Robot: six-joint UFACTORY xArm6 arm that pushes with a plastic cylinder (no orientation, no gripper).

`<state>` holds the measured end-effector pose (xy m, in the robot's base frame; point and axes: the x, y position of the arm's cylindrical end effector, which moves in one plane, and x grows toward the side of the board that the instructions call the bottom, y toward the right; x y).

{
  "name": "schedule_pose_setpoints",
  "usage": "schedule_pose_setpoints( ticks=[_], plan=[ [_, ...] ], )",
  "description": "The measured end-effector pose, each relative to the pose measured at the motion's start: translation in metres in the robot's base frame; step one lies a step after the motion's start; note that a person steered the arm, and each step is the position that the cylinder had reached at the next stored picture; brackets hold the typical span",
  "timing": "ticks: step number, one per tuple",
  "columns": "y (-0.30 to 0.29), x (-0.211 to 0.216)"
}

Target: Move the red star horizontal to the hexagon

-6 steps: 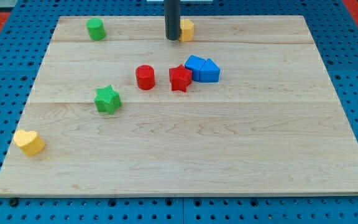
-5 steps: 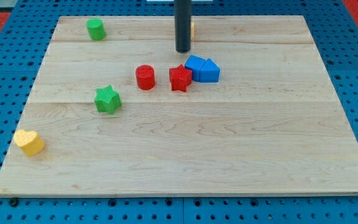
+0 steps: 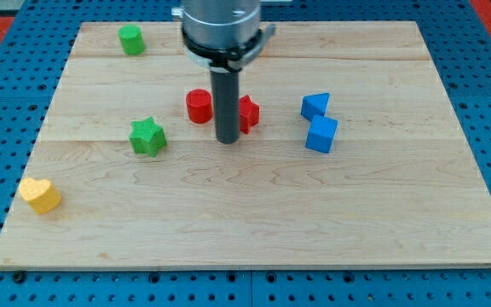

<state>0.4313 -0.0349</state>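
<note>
The rod hid most of the red star (image 3: 247,111); my tip (image 3: 227,141) sat just below, no fingers seen.

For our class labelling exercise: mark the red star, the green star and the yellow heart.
red star (image 3: 249,112), camera view, its right half beside the rod
green star (image 3: 147,136), camera view, top face
yellow heart (image 3: 39,194), camera view, top face
</note>
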Motion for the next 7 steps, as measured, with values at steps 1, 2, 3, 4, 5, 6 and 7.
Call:
schedule_pose_setpoints(
  ticks=[1, 2, 3, 4, 5, 6, 7],
  plan=[
    [0.043, -0.061],
    [0.061, -0.128],
    [0.08, -0.128],
    [0.104, -0.126],
    [0.134, -0.121],
    [0.156, -0.12],
    [0.177, -0.121]
  ],
)
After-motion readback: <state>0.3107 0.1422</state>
